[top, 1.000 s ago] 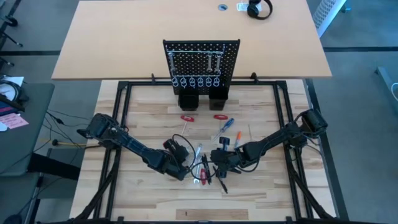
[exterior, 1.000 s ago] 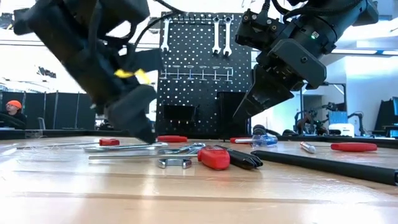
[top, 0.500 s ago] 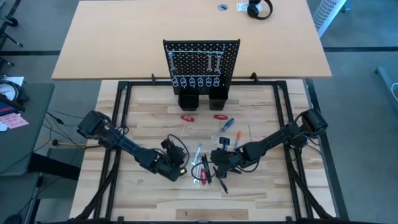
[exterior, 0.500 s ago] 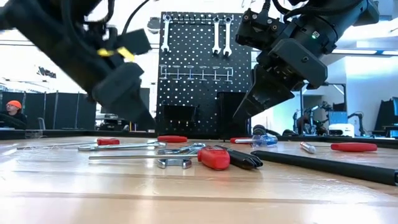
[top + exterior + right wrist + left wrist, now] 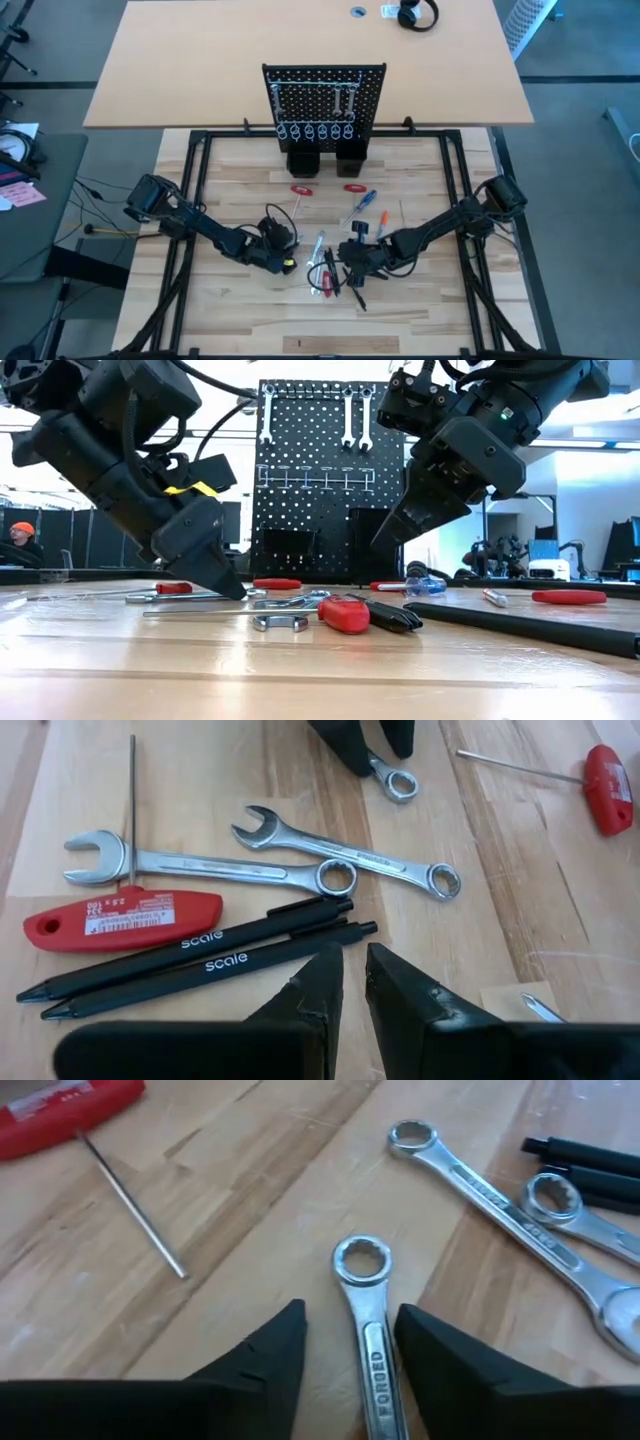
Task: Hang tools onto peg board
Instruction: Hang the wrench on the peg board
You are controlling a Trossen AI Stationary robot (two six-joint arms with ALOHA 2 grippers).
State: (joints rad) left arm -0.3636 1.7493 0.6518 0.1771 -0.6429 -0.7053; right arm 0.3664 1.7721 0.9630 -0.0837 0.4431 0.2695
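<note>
"FORGED" on a wrench (image 5: 375, 1370) — "scale" on two black pens (image 5: 195, 960)

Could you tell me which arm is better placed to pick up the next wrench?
The left. Its end effector is open and straddles a wrench on the table. The right end effector hovers nearly shut above the pens.

A long tan desk (image 5: 300, 60) carrying black headphones (image 5: 417, 15) stands on grey floor (image 5: 580, 200), dark partitions (image 5: 60, 535) under bright light behind.
</note>
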